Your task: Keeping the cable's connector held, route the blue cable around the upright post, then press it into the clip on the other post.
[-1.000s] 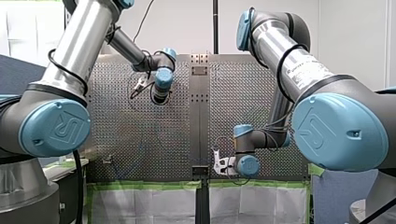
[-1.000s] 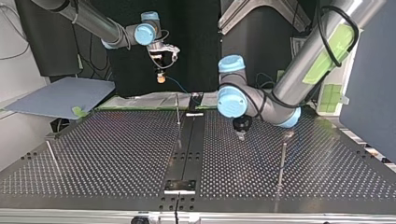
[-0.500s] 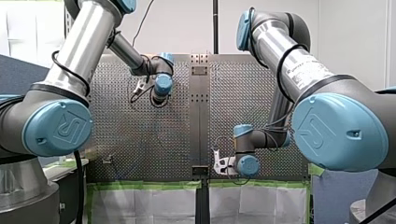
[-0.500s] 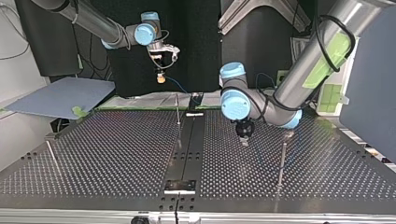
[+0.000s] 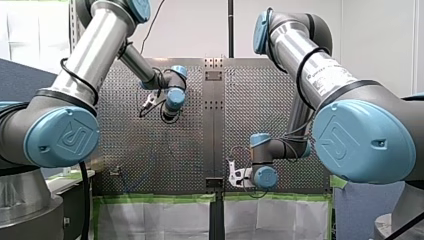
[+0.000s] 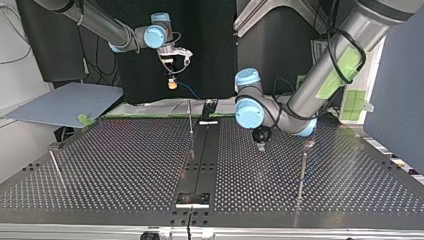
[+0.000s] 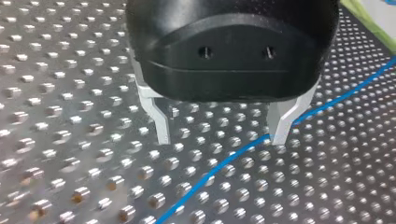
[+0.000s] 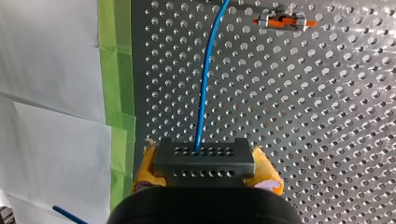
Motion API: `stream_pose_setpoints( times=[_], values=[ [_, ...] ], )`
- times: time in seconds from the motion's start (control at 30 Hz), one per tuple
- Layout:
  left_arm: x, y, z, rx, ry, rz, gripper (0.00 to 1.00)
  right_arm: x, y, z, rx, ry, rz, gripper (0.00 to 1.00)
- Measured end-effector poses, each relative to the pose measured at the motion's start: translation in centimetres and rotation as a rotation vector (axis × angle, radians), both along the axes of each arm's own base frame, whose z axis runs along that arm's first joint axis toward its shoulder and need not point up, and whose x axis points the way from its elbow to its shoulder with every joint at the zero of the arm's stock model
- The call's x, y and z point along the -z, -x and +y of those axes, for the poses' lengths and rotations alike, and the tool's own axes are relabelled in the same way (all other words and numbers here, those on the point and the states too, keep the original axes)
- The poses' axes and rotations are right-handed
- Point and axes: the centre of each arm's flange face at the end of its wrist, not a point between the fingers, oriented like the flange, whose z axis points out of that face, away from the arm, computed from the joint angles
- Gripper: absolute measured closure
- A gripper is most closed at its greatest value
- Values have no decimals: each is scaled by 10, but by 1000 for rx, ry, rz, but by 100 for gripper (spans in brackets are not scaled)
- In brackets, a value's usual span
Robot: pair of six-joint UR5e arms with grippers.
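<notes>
My left pincer [image 7: 221, 140] has dipped and shifted slightly, hanging low over the surface [image 7: 60, 116], fingers spread, the blue cable [image 7: 224, 161] passing just by one tip; my right pincer [image 8: 205, 168] pinches the connector [image 8: 204, 156] near the surface's near edge; likely readying a grasp before routing.

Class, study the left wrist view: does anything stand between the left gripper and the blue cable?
Nothing visible does. The left gripper hangs open over the perforated table, and the blue cable runs bare beneath it, passing close by one finger.
</notes>
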Motion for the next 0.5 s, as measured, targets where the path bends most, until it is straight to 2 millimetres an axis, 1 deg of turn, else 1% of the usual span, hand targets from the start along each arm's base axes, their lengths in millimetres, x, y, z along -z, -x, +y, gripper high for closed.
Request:
stream_pose_setpoints(
  times=[0.2, 0.5],
  values=[
    [29, 0, -3, -13, -41, 50, 1, 0, 0, 0, 0, -2, 2, 100],
    [40, 2, -2, -34, -68, 77, 1, 0, 0, 0, 0, -2, 2, 100]
  ],
)
